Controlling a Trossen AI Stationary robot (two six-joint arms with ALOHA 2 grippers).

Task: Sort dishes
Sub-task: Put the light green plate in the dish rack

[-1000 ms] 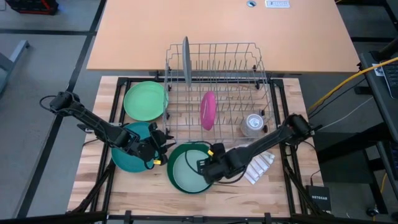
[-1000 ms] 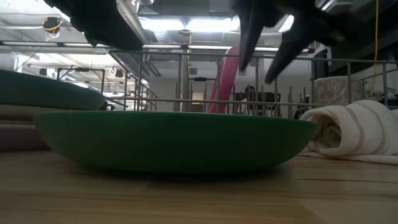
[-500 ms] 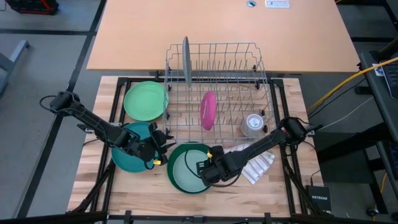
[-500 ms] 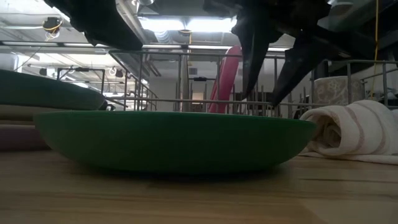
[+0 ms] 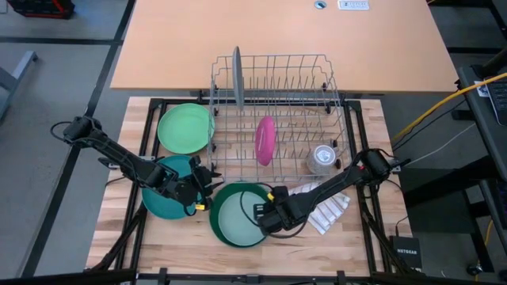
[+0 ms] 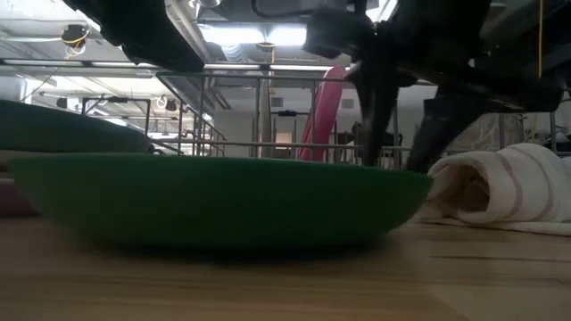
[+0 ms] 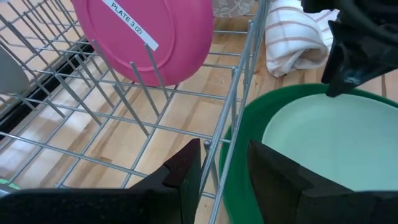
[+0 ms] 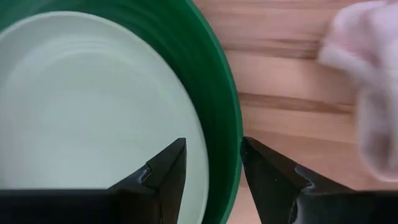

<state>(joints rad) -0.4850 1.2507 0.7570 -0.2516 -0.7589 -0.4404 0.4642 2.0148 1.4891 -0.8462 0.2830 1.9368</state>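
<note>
Two arms: both over the front of the table, right one low and working, left one waiting higher up.
Right gripper (image 5: 272,212): down at the right rim of the dark green bowl (image 5: 238,214), fingers spread and straddling that rim, one inside, one outside; not yet pinched.
Left gripper (image 5: 198,188): beside the teal plate (image 5: 162,198), close to the rack's corner, fingers slightly apart, holding nothing.
Dishes: dark green bowl flat on the table in front of the wire rack (image 5: 277,111); light green plate (image 5: 184,128) left of the rack; pink plate (image 5: 265,139) and a grey plate (image 5: 236,77) upright in the slots.
Risk: the rim is thin and sloped, so a shallow closing could let it slip out or tip the bowl; judged likely if the fingers sit too high.
Second risk: the striped cloth (image 5: 326,207) lies just beside the right arm and could snag.
Surface: pale wooden slats, bowl resting level on them.
Room: ceiling lights and shelving beyond the rack, a larger tan table behind.
</note>
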